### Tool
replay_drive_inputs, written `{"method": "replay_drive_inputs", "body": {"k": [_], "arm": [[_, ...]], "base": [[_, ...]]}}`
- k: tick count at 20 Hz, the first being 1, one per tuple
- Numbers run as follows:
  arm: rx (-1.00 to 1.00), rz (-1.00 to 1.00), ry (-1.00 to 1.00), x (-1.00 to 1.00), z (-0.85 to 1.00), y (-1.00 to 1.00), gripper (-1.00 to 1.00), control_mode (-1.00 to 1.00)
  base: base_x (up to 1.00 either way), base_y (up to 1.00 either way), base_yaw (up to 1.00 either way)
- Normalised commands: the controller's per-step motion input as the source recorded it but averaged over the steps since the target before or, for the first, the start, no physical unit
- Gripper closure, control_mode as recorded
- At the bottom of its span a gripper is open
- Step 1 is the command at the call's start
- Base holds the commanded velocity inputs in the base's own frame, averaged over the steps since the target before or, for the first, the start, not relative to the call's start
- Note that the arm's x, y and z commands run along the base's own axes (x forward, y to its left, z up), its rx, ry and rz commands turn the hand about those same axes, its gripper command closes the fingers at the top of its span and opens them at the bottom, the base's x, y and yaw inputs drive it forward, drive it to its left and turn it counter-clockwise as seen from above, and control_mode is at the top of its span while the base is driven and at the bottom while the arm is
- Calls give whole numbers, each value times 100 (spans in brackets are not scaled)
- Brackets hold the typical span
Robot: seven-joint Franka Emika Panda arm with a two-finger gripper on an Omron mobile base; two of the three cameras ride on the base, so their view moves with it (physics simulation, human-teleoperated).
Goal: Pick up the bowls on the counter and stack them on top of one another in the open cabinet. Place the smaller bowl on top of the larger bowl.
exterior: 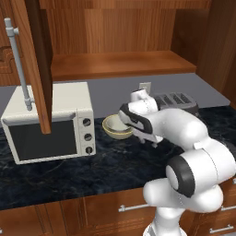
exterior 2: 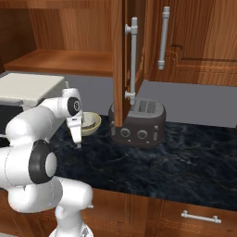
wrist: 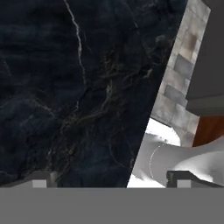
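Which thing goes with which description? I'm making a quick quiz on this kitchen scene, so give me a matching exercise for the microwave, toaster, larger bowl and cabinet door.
Things:
1. microwave
2. toaster
3. larger bowl
4. cabinet door

Descriptions:
A. yellowish-beige, on the counter beside the arm
B. white, with three round knobs
C. swung open, long grey bar handle
D. dark, slots on top, under the open door

Pairs: 1-B, 2-D, 3-A, 4-C
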Motion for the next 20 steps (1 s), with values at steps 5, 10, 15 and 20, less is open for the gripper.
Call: {"method": "replay_drive_inputs", "body": {"k": [5, 10, 15, 20], "arm": [[8, -1, -12, -70, 19, -28, -100, -100], [21, -2, -32, -50, 30, -28, -100, -100], [17, -1, -24, 11, 12, 2, -100, -100], [11, 0, -17, 45, 0, 32, -100, -100]], "base": [[0, 0, 0], [0, 0, 0], [0, 0, 0], [0, 0, 0]]}}
